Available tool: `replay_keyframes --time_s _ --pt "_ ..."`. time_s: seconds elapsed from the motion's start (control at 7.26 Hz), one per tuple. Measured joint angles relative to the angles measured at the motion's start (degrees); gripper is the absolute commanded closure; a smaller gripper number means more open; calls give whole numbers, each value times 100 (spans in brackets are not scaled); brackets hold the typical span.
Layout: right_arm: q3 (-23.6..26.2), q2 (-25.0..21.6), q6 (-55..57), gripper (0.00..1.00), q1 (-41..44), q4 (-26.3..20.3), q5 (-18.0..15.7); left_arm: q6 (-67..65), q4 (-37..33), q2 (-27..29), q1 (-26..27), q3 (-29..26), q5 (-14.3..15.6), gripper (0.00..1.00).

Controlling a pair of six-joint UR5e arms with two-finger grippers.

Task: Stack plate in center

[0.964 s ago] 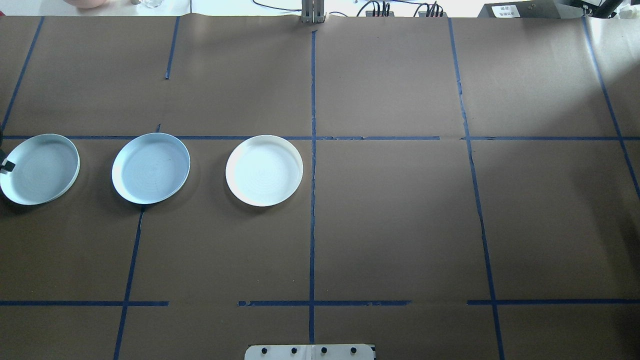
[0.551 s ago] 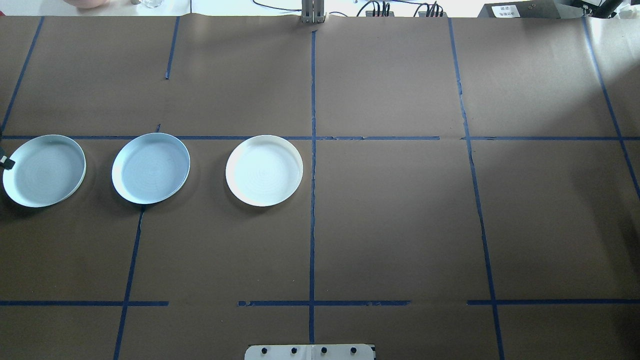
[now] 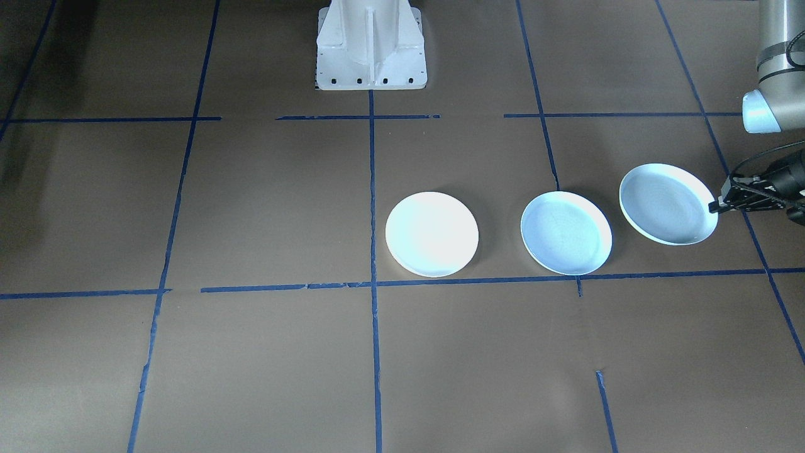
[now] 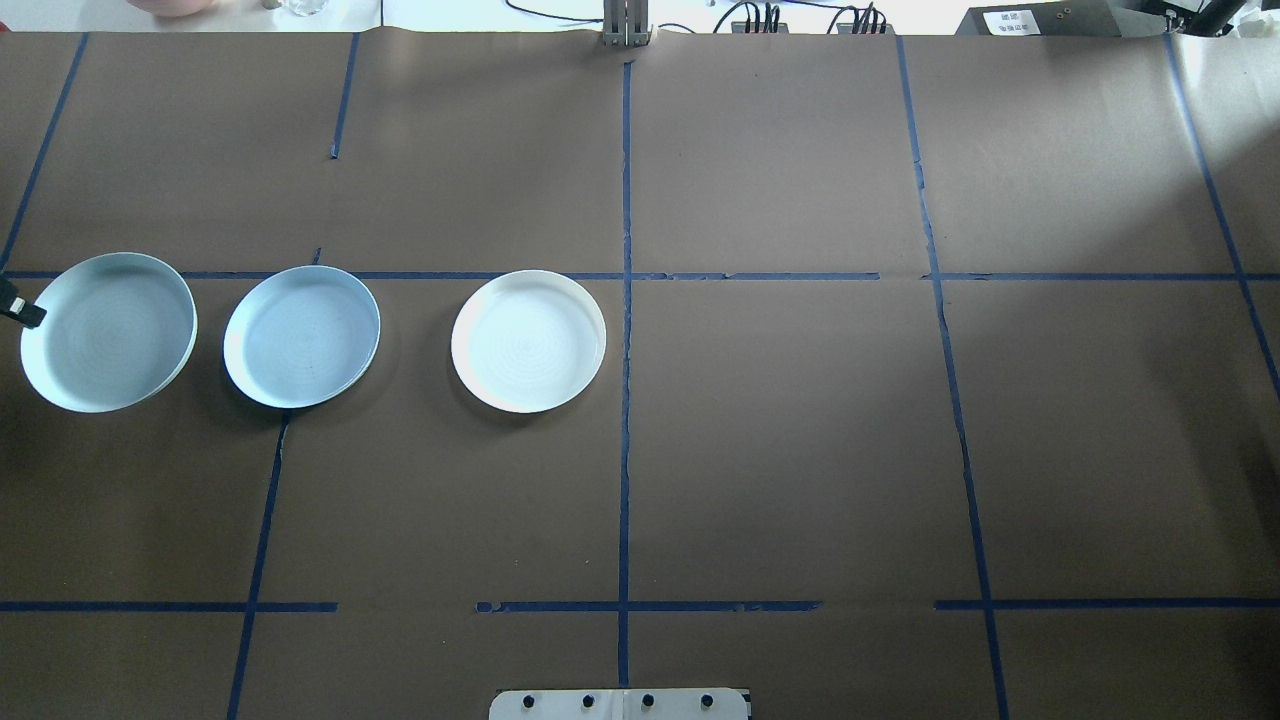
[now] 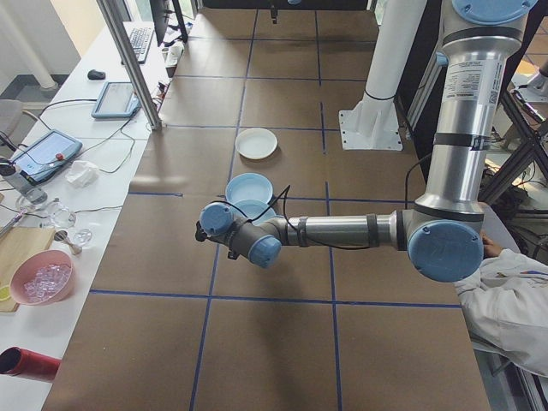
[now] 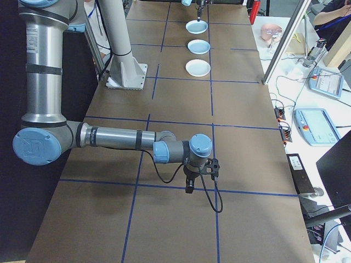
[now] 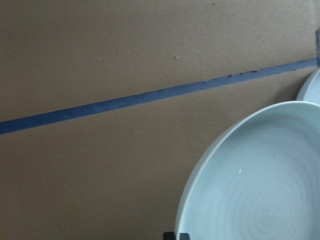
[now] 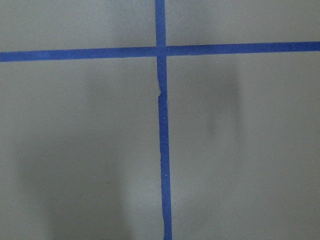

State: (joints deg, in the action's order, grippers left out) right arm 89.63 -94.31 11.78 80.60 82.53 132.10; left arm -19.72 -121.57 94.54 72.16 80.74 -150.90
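Robotics lab: taped-grid table (image 4: 800, 450), teach pendants (image 6: 323, 127), cables, operators' bench w/ clutter.

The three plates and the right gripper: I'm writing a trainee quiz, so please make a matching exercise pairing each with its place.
Things:
1. white plate
2. middle pale blue plate
3. end pale blue plate
4. right gripper

Places:
A. rim held by the left gripper
B. next to the centre tape line
C. over bare table near a tape crossing, far from the plates
D. between the other two plates

Pairs: 1-B, 2-D, 3-A, 4-C
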Motion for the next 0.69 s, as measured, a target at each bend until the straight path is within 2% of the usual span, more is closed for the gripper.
replay_keyframes --time_s 0.41,0.69 --pt "-1 0 0 0 5 0 0 -1013 109 231 -530 502 -25 100" --pt "1 0 0 0 1 0 0 -1296 246 513 -951 437 -5 100"
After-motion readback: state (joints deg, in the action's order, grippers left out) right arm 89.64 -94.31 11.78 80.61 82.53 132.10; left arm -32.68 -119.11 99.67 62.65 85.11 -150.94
